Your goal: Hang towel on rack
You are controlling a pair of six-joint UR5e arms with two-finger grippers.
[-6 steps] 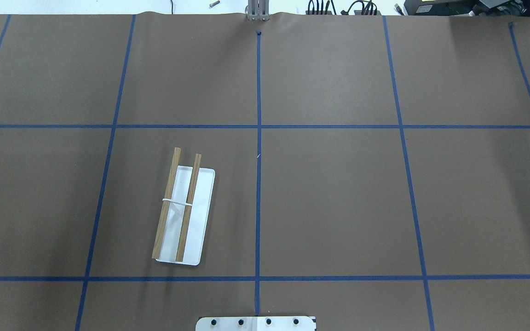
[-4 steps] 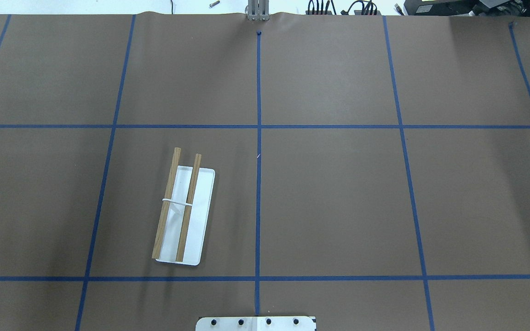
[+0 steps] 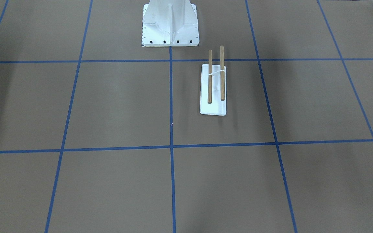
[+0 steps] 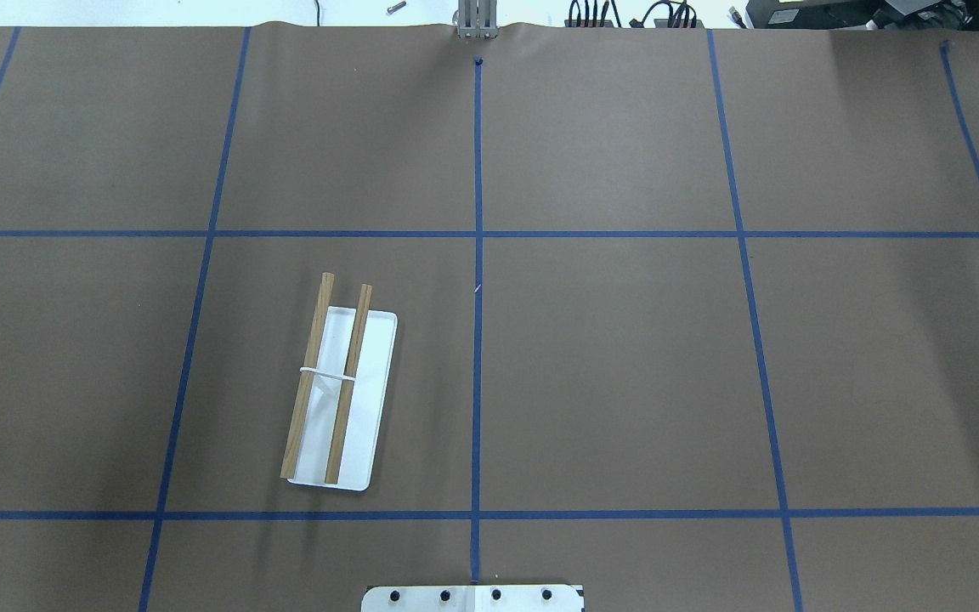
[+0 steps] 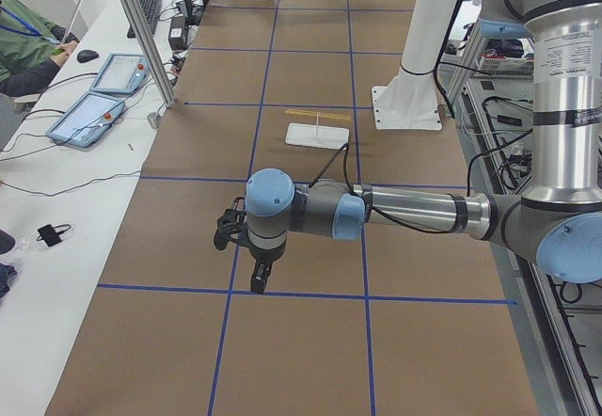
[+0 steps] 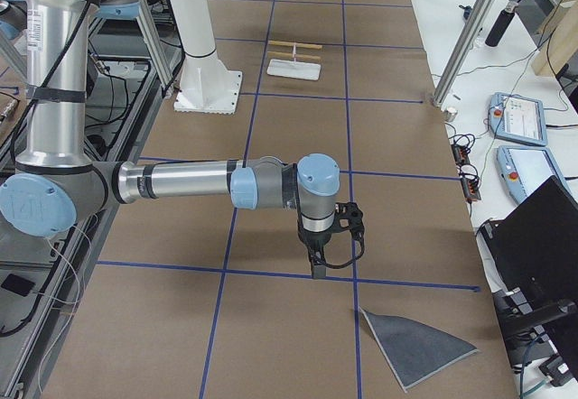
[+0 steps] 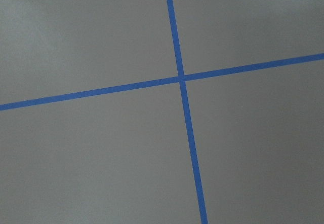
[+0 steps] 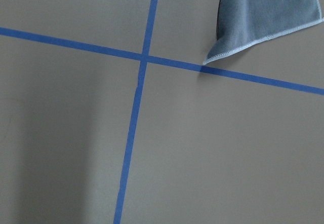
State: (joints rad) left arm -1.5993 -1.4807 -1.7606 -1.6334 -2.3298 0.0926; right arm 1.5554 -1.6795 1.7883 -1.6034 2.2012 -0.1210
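Note:
The rack (image 4: 370, 382) stands on the brown table left of the centre line, two wooden dowels over a flat white base; it also shows as the rack (image 3: 215, 94), (image 5: 318, 132), (image 6: 295, 63). The towel (image 6: 417, 349), dark grey with a light stitched edge, lies flat at the table's right end, and one corner of the towel (image 8: 263, 16) sits at the top of the right wrist view. My right gripper (image 6: 327, 250) hovers near it, pointing down. My left gripper (image 5: 246, 258) hangs over the table's left end. I cannot tell whether either is open or shut.
The white bolted pedestal (image 3: 170, 22) stands at the robot's side of the table, also seen as the pedestal (image 5: 414, 87). Blue tape lines (image 7: 181, 78) cross the brown cover. Tablets (image 5: 94, 115) and a person's sleeve (image 5: 28, 35) are beside the table.

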